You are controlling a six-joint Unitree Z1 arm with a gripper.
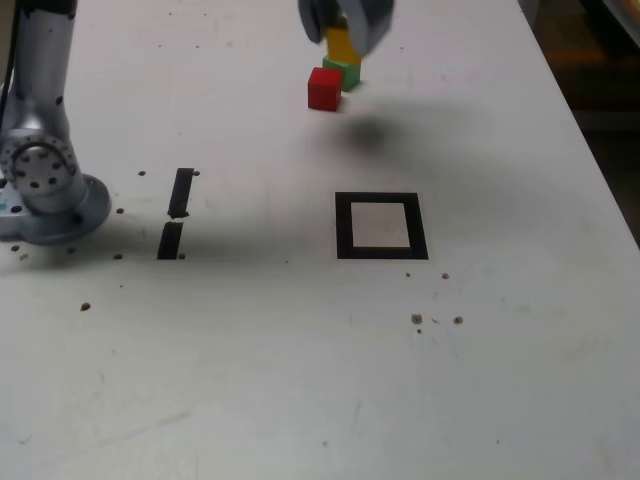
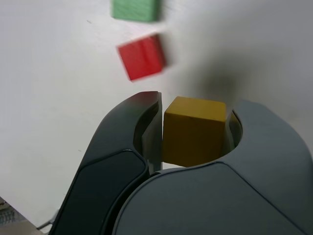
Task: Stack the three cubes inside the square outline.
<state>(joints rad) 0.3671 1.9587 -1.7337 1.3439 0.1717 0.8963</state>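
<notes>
The yellow cube (image 2: 194,129) is clamped between the closed fingers (image 2: 194,131) above the desk (image 1: 300,380). The red cube (image 1: 324,88) and green cube (image 1: 346,72) lie beyond the square outline (image 1: 381,226), which is unoccupied; no stacking is done.

A white tabletop (image 1: 520,400) carries everything. Toward its far edge sit a red cube (image 1: 324,88) and, just behind it and touching or nearly so, a green cube (image 1: 345,72). Nearer the middle lies a square outline (image 1: 381,226) of black tape with a white centre, well apart from the cubes. Two short black tape strips (image 1: 176,214) lie end to end toward the exterior view's left, beside the arm's round base (image 1: 50,205). Small dark crumbs (image 1: 437,320) dot the near half.
</notes>
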